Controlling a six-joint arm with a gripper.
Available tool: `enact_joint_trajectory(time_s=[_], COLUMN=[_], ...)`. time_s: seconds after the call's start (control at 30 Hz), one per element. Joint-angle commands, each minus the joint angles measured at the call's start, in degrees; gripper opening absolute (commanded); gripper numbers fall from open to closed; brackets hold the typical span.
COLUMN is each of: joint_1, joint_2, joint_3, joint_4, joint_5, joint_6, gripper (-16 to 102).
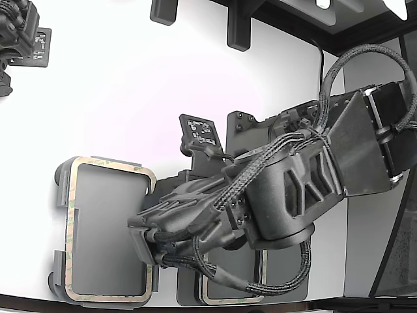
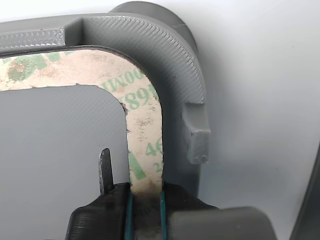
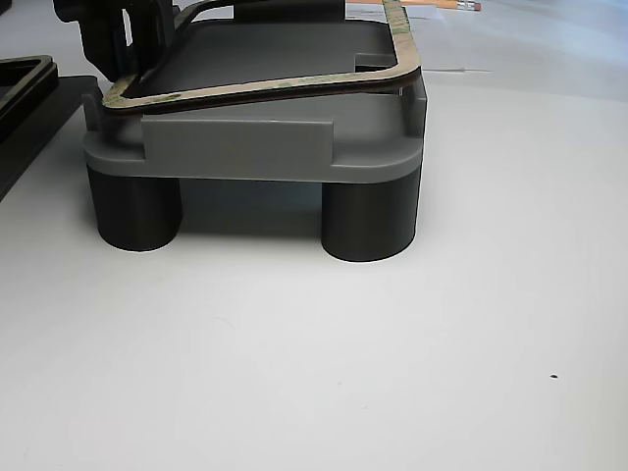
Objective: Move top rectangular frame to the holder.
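The top rectangular frame (image 1: 73,215), tan with green mottling, lies on the light grey holder (image 1: 107,228) at the exterior view's left. My gripper (image 1: 148,238) reaches in from the right and is shut on the frame's right-hand strip. In the wrist view both fingers pinch the printed strip of the frame (image 2: 145,125) at my gripper (image 2: 145,205), just inside the holder's raised rim (image 2: 170,55). From the side, the frame (image 3: 265,90) sits slightly tilted across the top of the holder (image 3: 235,147), which stands on dark round legs, and my gripper (image 3: 120,69) holds its left end.
Under my arm a second tan frame (image 1: 225,297) rests on a dark plate (image 1: 189,287). A marker board (image 1: 201,132) stands behind it. Another black device (image 1: 19,32) sits at top left, black brackets (image 1: 238,29) at the back edge. A black tray (image 3: 25,88) lies beside the holder.
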Motion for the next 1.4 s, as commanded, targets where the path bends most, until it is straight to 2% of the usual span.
enact_joint_trajectory(time_s=[0.0,0.13,0.8,1.0,1.37], joint_1=[-0.97,-0.97,-0.88,-0.88,-0.88], joint_2=[1.58,1.14,1.14,0.44,0.0], joint_3=[-1.41,-1.85,-1.05,-2.29,-2.29], joint_4=[0.53,0.53,0.53,0.44,0.44], joint_5=[0.44,0.26,-0.7,-0.62,-1.49], joint_6=[0.0,0.18,0.44,0.88,0.26], gripper=[9,14,12,17,16])
